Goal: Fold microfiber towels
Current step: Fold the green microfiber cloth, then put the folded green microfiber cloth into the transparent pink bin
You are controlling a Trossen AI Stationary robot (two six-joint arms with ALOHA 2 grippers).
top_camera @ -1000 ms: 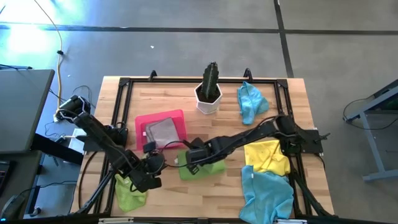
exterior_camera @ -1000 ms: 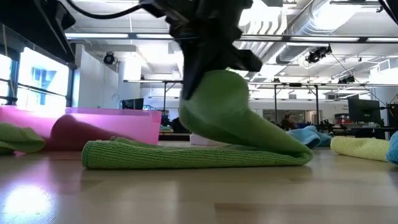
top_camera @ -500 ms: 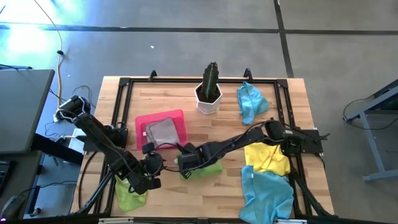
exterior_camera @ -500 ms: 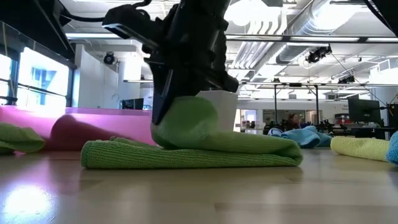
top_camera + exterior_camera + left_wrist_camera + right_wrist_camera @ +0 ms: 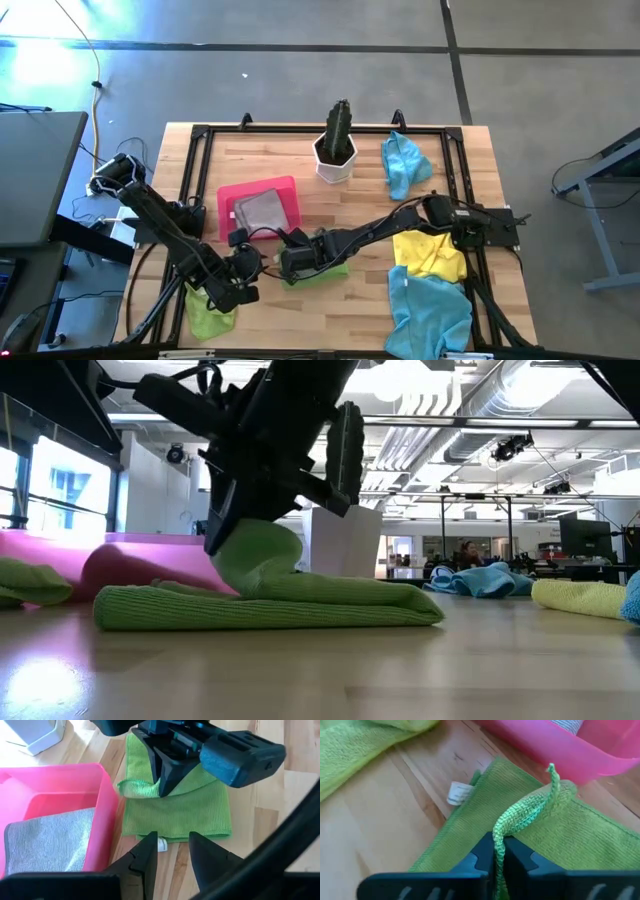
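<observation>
1. The right gripper (image 5: 499, 851) has its jaws pressed together on a raised pinch of the green towel (image 5: 270, 605), which lies on the table (image 5: 300, 330) just beside the pink tray (image 5: 232, 192). The pinched fold stands up above the rest of the cloth, which lies flat and doubled beneath it.

2. The left gripper (image 5: 171, 851) hovers well above the table, off the towel's left edge, fingers apart with nothing between them.

3. Risk: if the right gripper lets go before the fold is carried fully over, the raised flap is likely to flop back or land crooked, leaving uneven edges.

4. Risk: pulling the pinch further towards the tray could drag the whole towel along instead of folding it, since nothing pins the lower layer. The left gripper is too high to do that, and it is not touching the cloth.

5. Risk: the tray wall stands right by the fold, so the flap or the gripper could catch on it.

6. Around: a grey towel (image 5: 262, 210) lies inside the tray; another green towel (image 5: 208, 316) sits crumpled under the left arm; a yellow towel (image 5: 432, 250) and blue towels (image 5: 430, 305) lie to the right; a potted plant (image 5: 337, 140) stands at the far side, well clear.
</observation>
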